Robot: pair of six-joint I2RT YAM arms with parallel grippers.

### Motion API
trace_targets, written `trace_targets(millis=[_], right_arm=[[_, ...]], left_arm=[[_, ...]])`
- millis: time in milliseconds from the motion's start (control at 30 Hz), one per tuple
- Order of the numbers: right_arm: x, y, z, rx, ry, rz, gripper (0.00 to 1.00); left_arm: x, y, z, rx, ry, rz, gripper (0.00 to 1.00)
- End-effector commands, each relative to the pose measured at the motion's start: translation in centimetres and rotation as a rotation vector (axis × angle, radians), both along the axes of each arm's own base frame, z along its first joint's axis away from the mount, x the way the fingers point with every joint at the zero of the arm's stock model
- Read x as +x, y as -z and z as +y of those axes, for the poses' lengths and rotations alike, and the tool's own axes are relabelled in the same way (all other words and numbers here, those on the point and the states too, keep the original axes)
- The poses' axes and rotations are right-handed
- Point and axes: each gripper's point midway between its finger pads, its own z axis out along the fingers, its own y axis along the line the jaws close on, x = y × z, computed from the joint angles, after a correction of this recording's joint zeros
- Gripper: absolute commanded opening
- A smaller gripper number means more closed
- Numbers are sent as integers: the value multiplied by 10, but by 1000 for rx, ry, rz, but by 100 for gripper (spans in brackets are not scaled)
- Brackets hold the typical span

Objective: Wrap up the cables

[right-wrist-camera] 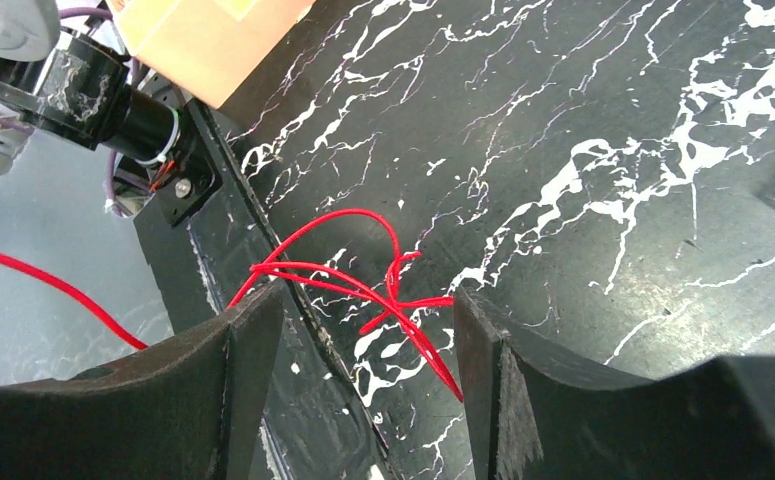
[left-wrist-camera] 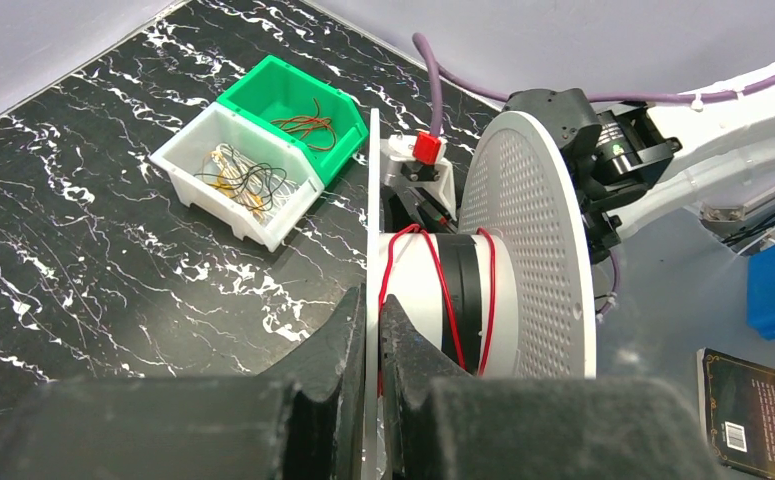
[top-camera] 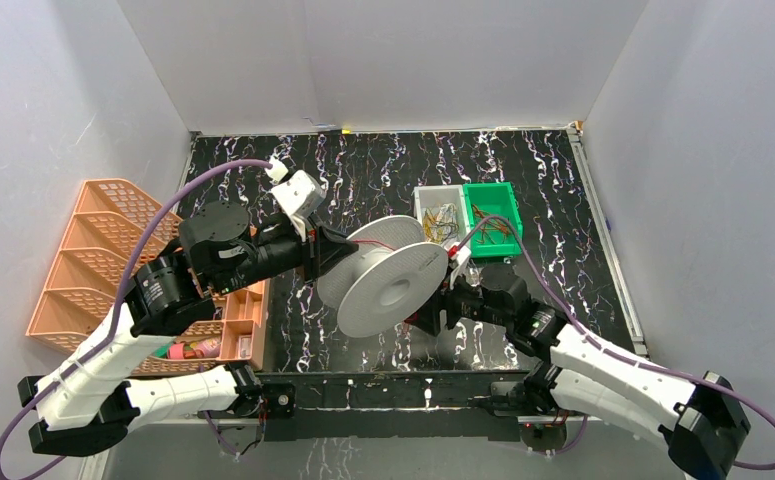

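A: Left side first, what's the left gripper (left-wrist-camera: 373, 312) doing?
B: Fingers pressed together on the thin near flange of the white spool (left-wrist-camera: 528, 250), pinching it edge-on. Both flanges stand upright in the left wrist view
A: Cables?
B: A few turns of the red cables (left-wrist-camera: 444, 290) sit round the spool's hub, between the two flanges and over a black band (left-wrist-camera: 463, 320). That's just beyond the left fingertips. One strand drops down beside the pinched flange; can't tell if it touches the fingers
A: And the rest of it?
B: The loose part is at the right gripper (right-wrist-camera: 363, 300). Its fingers are spread wide, nothing pinched. A small red tangle lies right between them, across the near edge of the black marbled table (top-camera: 363, 170). Strands reach both inner finger edges, contact or not I can't tell. One more strand runs off to the left, beyond the table edge
A: Right gripper in the top view?
B: Low, just right of the spool, mostly hidden behind the front flange
A: Anything else?
B: White bin (top-camera: 437, 213) with yellowish and dark wires, green bin (top-camera: 493, 215) with reddish-brown wires. They touch side by side behind the spool. Orange rack (top-camera: 93, 250) at the left edge, well apart from the cables
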Motion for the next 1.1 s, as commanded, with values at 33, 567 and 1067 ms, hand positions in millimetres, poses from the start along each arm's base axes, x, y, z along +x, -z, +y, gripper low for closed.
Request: trace_targets(millis=[33,567,1067], right_arm=[[3,-22,14,72,-61,-73,70],[35,-9,6,52,145,-56,0],[74,68,-67,-115,688,289,0]], left_arm=[[-10,-46,5,-137,25,-60,0],[-12,-60,20,-167,-12,-86,0],[-20,-107,66,-230,-98,-206,0]])
